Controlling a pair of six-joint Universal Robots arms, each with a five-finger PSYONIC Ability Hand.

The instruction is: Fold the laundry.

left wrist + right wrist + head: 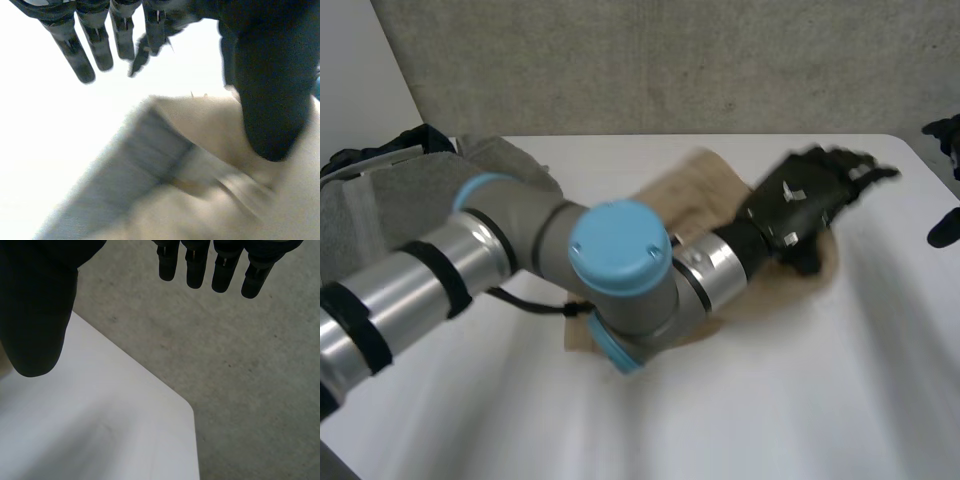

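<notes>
Tan cloth on white table, left hand spread wide above the cloth's 3 o'clock edge.
Straight-fingered and holding nothing, the right hand hangs by the table's 3 o'clock rim.

cloth: partly hidden under left arm | right robot hand: cut by edge

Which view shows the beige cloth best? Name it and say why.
Head view: the cloth lies spread on the table, partly under the left arm and left hand. The left wrist view gives one corner beneath that hand; the right wrist view faces table and floor.
</notes>
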